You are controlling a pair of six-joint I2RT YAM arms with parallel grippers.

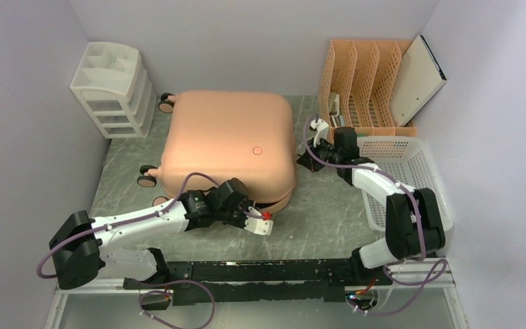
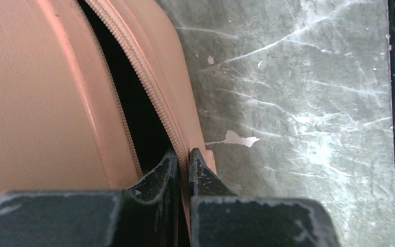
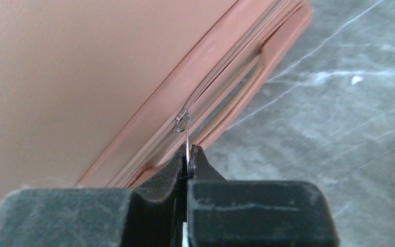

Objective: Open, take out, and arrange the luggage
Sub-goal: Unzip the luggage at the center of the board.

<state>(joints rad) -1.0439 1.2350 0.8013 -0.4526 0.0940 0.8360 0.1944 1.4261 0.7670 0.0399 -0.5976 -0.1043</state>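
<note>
Luggage [image 1: 226,140] lies flat on its broad side in the middle of the table [image 1: 329,212], wheels [image 1: 147,179] toward the left wall, and you have it gripped at two places along the seam.

Your left gripper [image 2: 183,159] is at the near right corner, its fingers pressed together on the zip tape [image 2: 154,103] of one shell edge. Beside that pinch the two halves stand parted, and black shows in the gap. I judge this hold is there to anchor the case, so that it does not slide or turn when the zip is pulled.

Your right gripper [image 3: 189,154] is at the right side, just beside the side handle [image 3: 249,85]. Its fingers are closed tight on the thin metal zipper pull [image 3: 187,139], which hangs from the slider [image 3: 181,122] on the seam. The teeth beyond the slider look closed, though blur makes that uncertain.

The step in hand appears to be unzipping. The opening is partly done, the lid is not yet lifted, and nothing has been taken out.

The pull is thin and looks slick, so a pinch this near its tip could slip. Drawing along the seam rather than away from it should help the slider run. At the rounded corner, expect it to bind.
</note>
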